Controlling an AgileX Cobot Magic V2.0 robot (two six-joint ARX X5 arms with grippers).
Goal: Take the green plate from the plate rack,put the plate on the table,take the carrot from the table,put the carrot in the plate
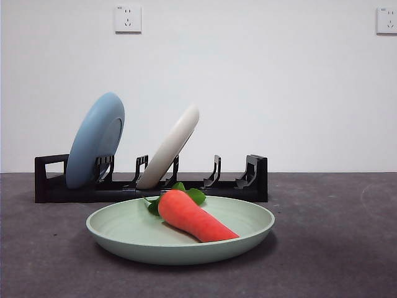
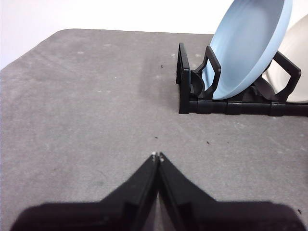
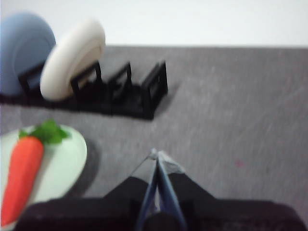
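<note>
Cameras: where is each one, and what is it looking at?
Front view: low at table height, facing the carrot in the green plate; no arm shows.
Left wrist view: on the left arm, facing the plate rack; left gripper shut.
Right wrist view: blurry; right gripper shut beside the plate.
All three show the rack.

Matte blk tapered fingers [image 2: 144, 185], both arms.

A blue plate [image 1: 95, 140] leans in a slot toward the table's far edge, a cream-white plate [image 1: 170, 146] tilted beside it. Two wall sockets [image 1: 128, 18] sit high on the white wall [image 1: 260, 81].
</note>
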